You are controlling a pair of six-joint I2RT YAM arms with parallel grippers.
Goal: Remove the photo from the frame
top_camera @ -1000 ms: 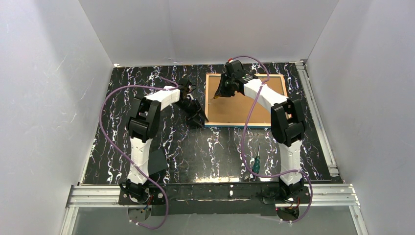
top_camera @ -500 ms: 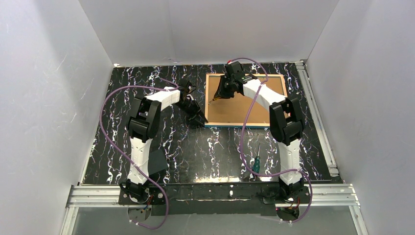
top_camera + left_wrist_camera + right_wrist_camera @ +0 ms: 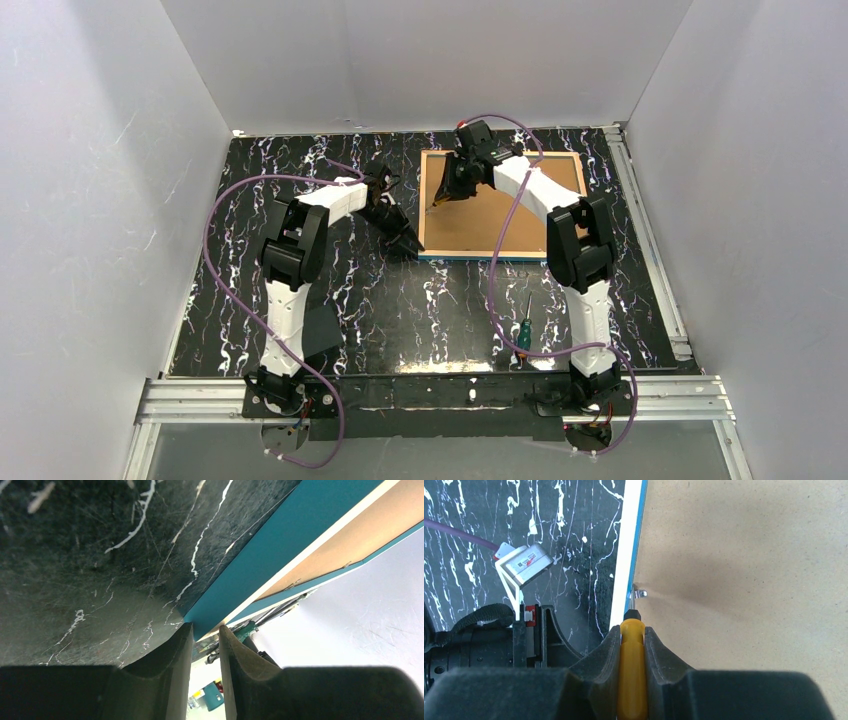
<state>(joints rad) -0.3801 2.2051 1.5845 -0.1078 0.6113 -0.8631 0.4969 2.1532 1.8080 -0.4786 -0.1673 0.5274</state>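
The frame (image 3: 480, 256) lies face down at the back right of the table, its bright-blue edge showing. The plain brown backing board (image 3: 500, 215) fills it, and the photo is hidden beneath. My left gripper (image 3: 408, 243) is at the frame's near-left corner. In the left wrist view its jaws (image 3: 205, 627) are closed on the corner of the blue frame (image 3: 280, 535). My right gripper (image 3: 447, 192) is over the frame's left edge, shut (image 3: 631, 628) on a yellow-handled screwdriver (image 3: 631, 670). The screwdriver's tip touches a small metal tab (image 3: 640, 594) where the frame (image 3: 629, 540) meets the board (image 3: 749, 555).
A green-handled screwdriver (image 3: 523, 325) lies on the black marbled table (image 3: 400, 320) in front of the frame, near the right arm. White walls enclose the table on three sides. A metal rail (image 3: 650, 240) runs along the right edge.
The right arm's elbow has shifted slightly left and its gripper has edged along the frame's left side. The left arm and the frame have hardly moved.
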